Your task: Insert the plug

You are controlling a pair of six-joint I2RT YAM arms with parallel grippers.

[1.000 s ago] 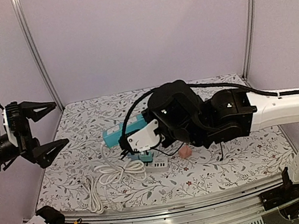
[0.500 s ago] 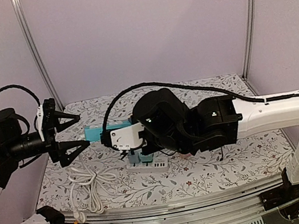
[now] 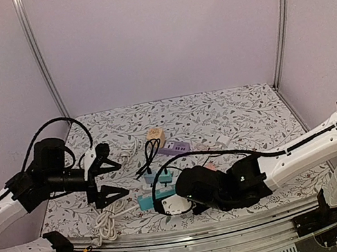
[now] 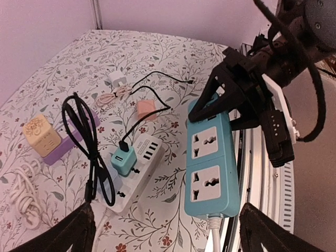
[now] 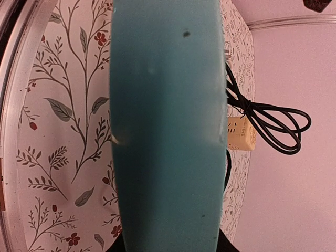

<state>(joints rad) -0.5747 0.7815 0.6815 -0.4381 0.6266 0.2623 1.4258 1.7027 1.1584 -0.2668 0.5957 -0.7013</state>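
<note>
A teal two-socket power strip [image 3: 149, 200] is at the table's front, held at one end by my right gripper [image 3: 166, 196], which is shut on it. In the left wrist view the strip [image 4: 209, 163] shows its sockets face up with the right gripper [image 4: 231, 100] on its far end. It fills the right wrist view [image 5: 168, 131]. My left gripper [image 3: 107, 178] is open and empty, just left of the strip; its fingers [image 4: 79, 231] frame the strip's cord end. A small white plug [image 4: 116, 80] lies near the table's middle, to the right.
A white USB strip [image 4: 137, 165] with a teal charger [image 4: 122, 160] lies beside the teal strip. A black cable [image 4: 86, 142], a purple strip [image 4: 68, 146], a yellow cube [image 4: 41, 136] and a pink piece [image 4: 146, 108] lie behind. A white cord coil [image 3: 107, 220] lies at the front left.
My right arm has swung down and forward, bringing the teal strip from above the table's middle to its front. My left arm has come in from the far left toward the strip.
</note>
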